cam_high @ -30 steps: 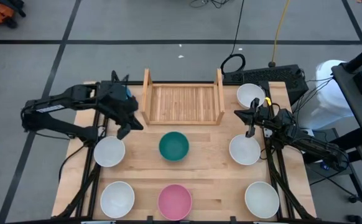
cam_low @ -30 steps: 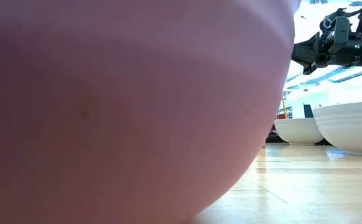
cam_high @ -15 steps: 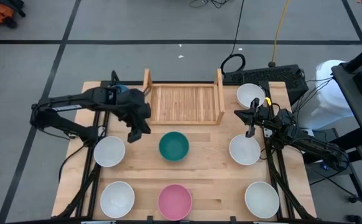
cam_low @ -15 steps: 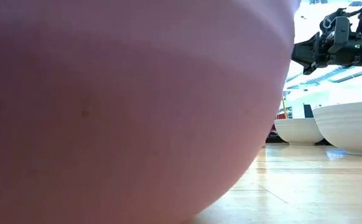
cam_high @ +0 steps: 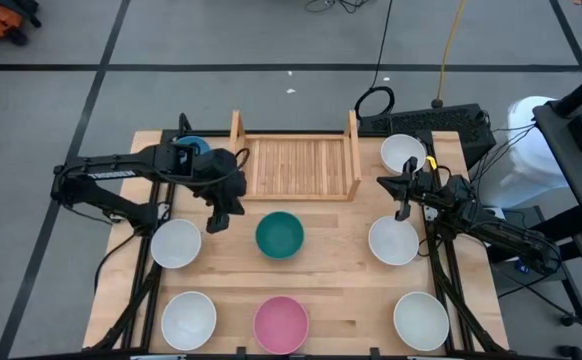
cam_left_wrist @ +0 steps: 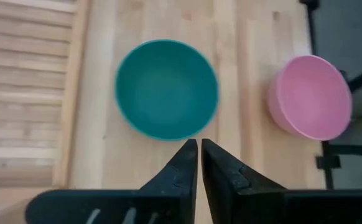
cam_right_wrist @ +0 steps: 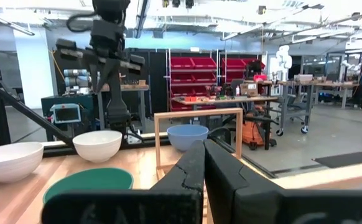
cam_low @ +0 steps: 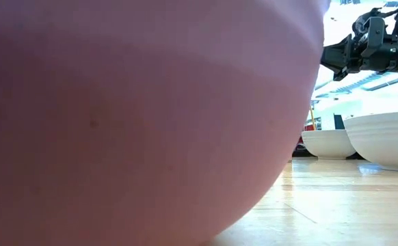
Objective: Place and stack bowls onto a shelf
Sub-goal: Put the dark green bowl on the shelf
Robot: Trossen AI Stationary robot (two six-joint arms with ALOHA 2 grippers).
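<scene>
Bowls lie spread over the wooden tabletop (cam_high: 336,255), none of them on the shelf (cam_high: 296,165), whose slatted base at the back middle holds nothing. At the far left a white bowl (cam_high: 176,243) sits above another white bowl (cam_high: 189,318) near the front edge, and a blue bowl (cam_high: 196,149) shows at the back, partly under the left arm. The left gripper (cam_high: 217,218) hangs over bare wood between the first white bowl and the teal green bowl (cam_high: 279,235) — its fingers nearly together, holding nothing. A pink bowl (cam_high: 281,323) sits at the front middle. The right gripper (cam_high: 403,211) is closed and empty, poised between two white bowls (cam_high: 402,152) (cam_high: 394,241) — a further white bowl (cam_high: 421,320) lies at the front right.
</scene>
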